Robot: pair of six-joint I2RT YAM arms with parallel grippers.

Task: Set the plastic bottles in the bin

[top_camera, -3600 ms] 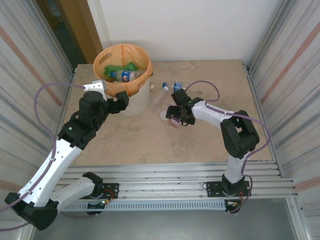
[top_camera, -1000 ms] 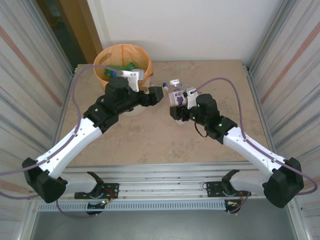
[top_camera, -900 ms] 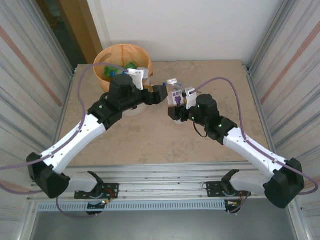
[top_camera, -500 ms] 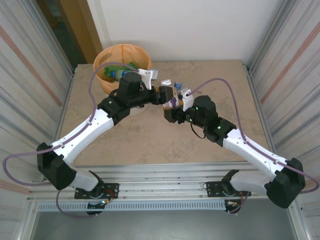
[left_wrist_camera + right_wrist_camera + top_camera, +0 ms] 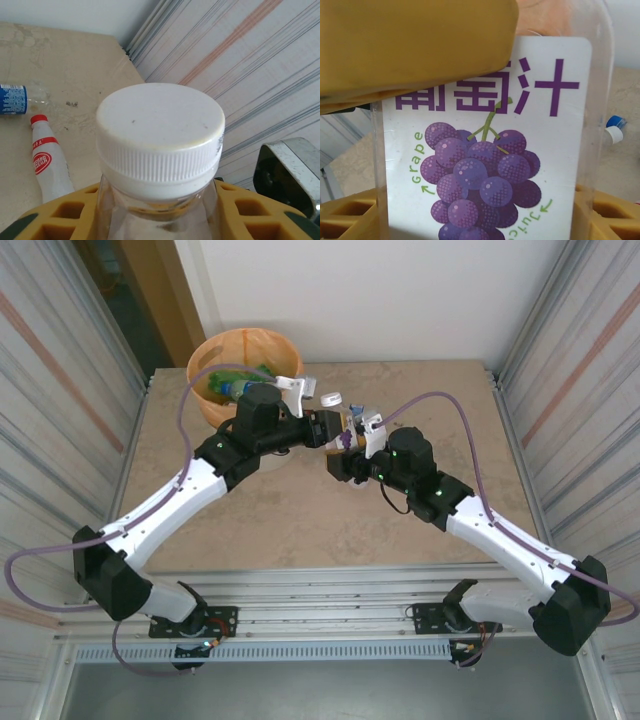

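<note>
Left gripper [image 5: 338, 428], a second ago wide open beside the bin [image 5: 225, 336], now closed on grape juice bottle [image 5: 160, 120] neck, right gripper [image 5: 350, 446] opening around its labelled body

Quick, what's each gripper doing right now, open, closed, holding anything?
Left gripper: closed on the grape juice bottle, just below its cap.
Right gripper: opening around the same bottle's body.

grape juice bottle [image 5: 487, 150]: label bottom cut off by frame edge, top left covered by yellow pad [image 5: 415, 45]. bin [image 5: 205, 350] near side hidden behind left arm [image 5: 170, 502].
</note>
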